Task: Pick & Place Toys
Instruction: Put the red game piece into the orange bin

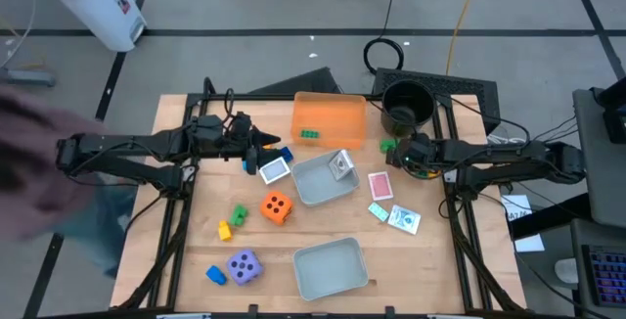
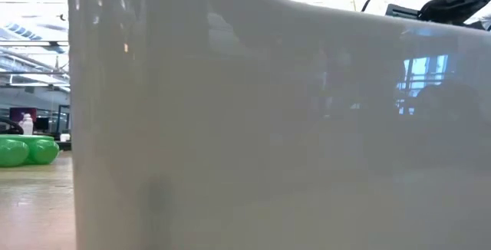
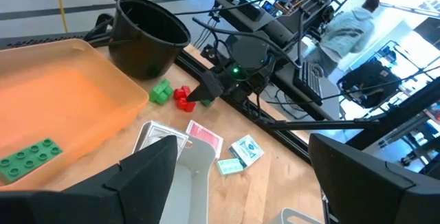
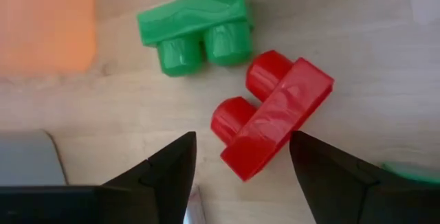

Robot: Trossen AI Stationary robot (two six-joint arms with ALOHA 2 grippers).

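1. Wooden table [image 1: 196,260], set with trays for sorting: orange tray [image 1: 329,115] at the far side already holding a green brick [image 1: 310,135], so likely a drop place for bricks.
2. Two clear grey trays, one [image 1: 331,268] at the near edge, which also blocks the low view, the other [image 1: 315,184] mid-table with a card [image 1: 339,165] leaning upright in it.
3. Black pot [image 1: 407,106] off the far right corner, apart from the toys.
4. Left gripper [image 1: 262,151] parked high between the orange tray and a blue-edged card [image 1: 275,170], fingers spread wide in its wrist view, nothing between them; seemingly waiting.
5. Right gripper [image 4: 237,165] down over the red brick [image 4: 273,114], fingers apart and straddling it, not yet clamped; lined up for a pinch across the brick's body, judged as the step in hand.
6. Orange die [image 1: 277,206] and purple die [image 1: 244,266] loose on the bare wood, untouched.
7. Pink card [image 1: 380,185] and teal cards [image 1: 403,219] lying flat near the right arm, still to be sorted.
8. Small green brick [image 4: 196,28] just beside the red one, apart from it, close enough to be nudged on closing.
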